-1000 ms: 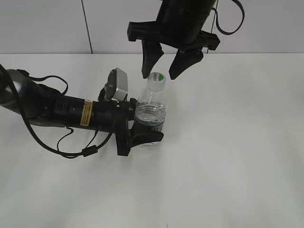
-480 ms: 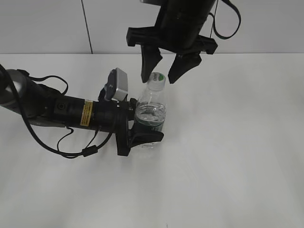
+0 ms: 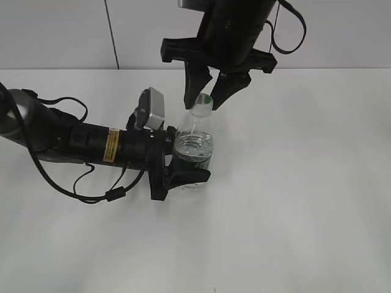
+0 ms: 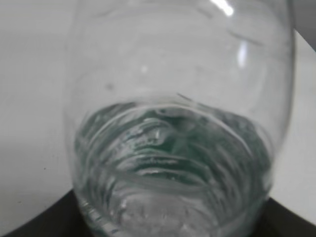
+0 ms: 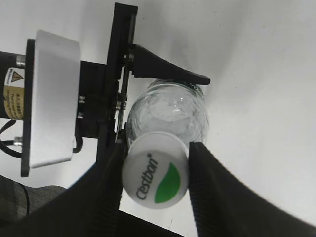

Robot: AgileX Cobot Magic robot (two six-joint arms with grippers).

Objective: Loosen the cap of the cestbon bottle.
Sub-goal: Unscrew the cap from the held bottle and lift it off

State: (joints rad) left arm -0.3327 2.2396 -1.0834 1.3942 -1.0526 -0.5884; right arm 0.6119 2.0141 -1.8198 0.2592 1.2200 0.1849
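You see the cestbon bottle (image 3: 194,145) from above at a slant, close side-on between left fingers, and straight down over its cap (image 5: 155,170) between right fingers.

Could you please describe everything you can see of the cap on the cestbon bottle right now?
The cap is a small round white screw cap, plastic by its look, with "C'estbon" lettering and a green leaf-shaped patch on top. It sits on the neck of the upright cestbon bottle, narrower than the body. The right gripper brackets it from above, one of its fingers on each side, close against the cap's rim. The left gripper clamps the bottle's lower body.
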